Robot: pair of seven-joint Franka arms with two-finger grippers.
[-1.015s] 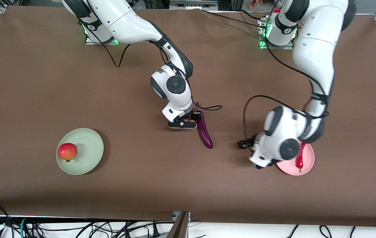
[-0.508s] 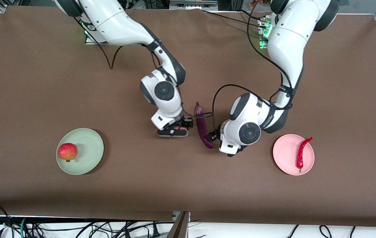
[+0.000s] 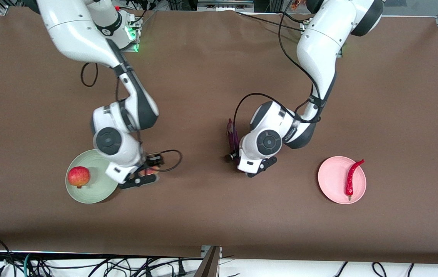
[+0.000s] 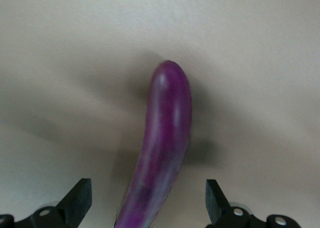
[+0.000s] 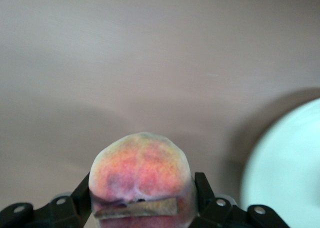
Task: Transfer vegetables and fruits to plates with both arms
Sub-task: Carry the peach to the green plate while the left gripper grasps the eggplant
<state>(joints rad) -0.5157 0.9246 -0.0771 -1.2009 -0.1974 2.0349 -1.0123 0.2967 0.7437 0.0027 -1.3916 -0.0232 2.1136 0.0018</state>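
My right gripper (image 3: 146, 175) is shut on the orange-pink peach (image 3: 151, 171), over the table just beside the pale green plate (image 3: 96, 192). The right wrist view shows the peach (image 5: 140, 170) between the gripper's (image 5: 142, 188) fingers and the plate's rim (image 5: 290, 178) alongside. The red-yellow pomegranate (image 3: 78, 176) sits on the green plate. My left gripper (image 3: 236, 158) is open, low over the purple eggplant (image 3: 231, 132) at mid-table. In the left wrist view the gripper (image 4: 147, 194) straddles the eggplant (image 4: 162, 143) without touching. The red chili (image 3: 351, 179) lies on the pink plate (image 3: 332, 179).
Brown table cover (image 3: 203, 215) all round. Black cables loop from both wrists near the grippers. More cables and a stand lie off the table's edge nearest the front camera.
My right arm carried the peach from beside the eggplant over to the green plate's edge. My left arm swung from over the pink plate to over the eggplant.
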